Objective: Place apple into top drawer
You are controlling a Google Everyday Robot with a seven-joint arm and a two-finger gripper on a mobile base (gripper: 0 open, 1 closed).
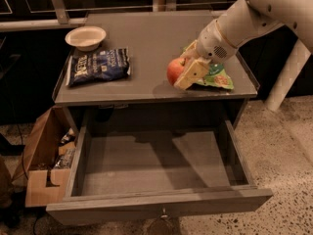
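Note:
The red-orange apple point(174, 70) is held in my gripper point(183, 72) just above the front right part of the grey cabinet top point(146, 48). The gripper's pale fingers point(192, 74) are shut on the apple. The arm reaches in from the upper right. The top drawer point(156, 202) is pulled wide open below, empty inside, with a small metal pull on its front panel. The apple hangs near the cabinet's front edge, just behind the open drawer.
A green snack bag point(216, 77) lies on the cabinet top under the arm. A dark blue snack bag point(99, 65) and a white bowl point(85, 36) sit at the left. A brown cardboard box point(41, 160) stands on the floor left of the drawer.

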